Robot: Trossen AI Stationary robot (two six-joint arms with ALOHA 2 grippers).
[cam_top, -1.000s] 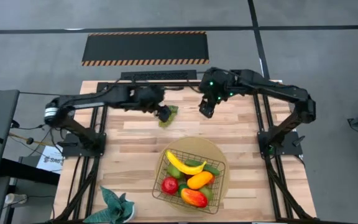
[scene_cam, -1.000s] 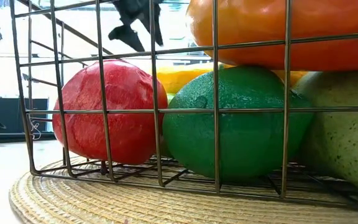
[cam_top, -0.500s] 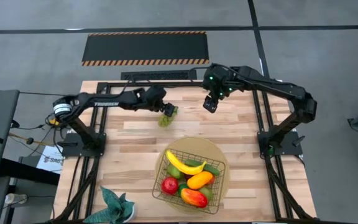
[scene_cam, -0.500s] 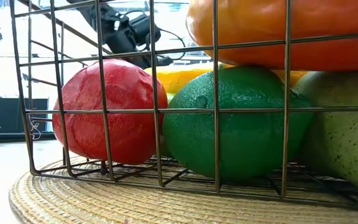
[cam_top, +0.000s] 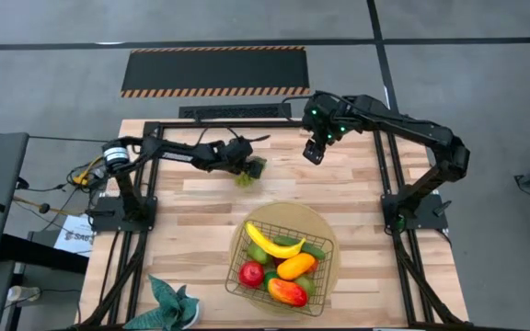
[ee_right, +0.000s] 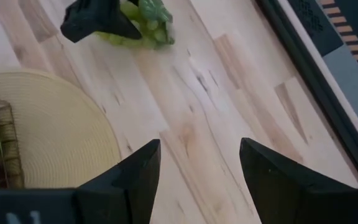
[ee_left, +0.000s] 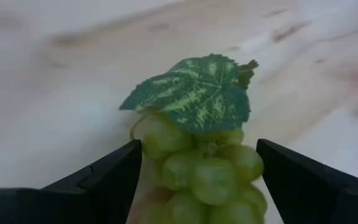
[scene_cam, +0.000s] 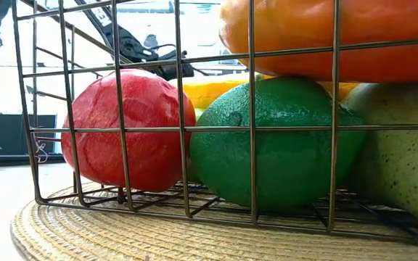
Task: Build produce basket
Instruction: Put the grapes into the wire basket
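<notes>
The green grapes [cam_top: 250, 172] with their leaf [ee_left: 194, 93] lie on the wooden table, left of its middle and toward the far edge. My left gripper [cam_top: 243, 165] is open and low over them, one finger on each side of the bunch [ee_left: 197, 174]; the right wrist view shows it over the grapes [ee_right: 143, 25] too. My right gripper [cam_top: 313, 152] hangs open above bare table near the far edge. The wire basket [cam_top: 247, 241] stands on a round tan mat and holds a banana [cam_top: 276, 246], a red apple [cam_top: 251, 273], mangoes and green fruit.
A round tan mat [cam_top: 328, 222] lies under the basket near the table's near edge. A teal leafy plant [cam_top: 173, 303] sits at the near left corner. Black frame rails [cam_top: 237, 123] run along the far and side edges. Bare wood lies between the grapes and the basket.
My left arm has stretched out and sunk, bringing its gripper down over the grapes, which have stayed where they were. My right gripper has shifted slightly toward the far right and then kept still.
</notes>
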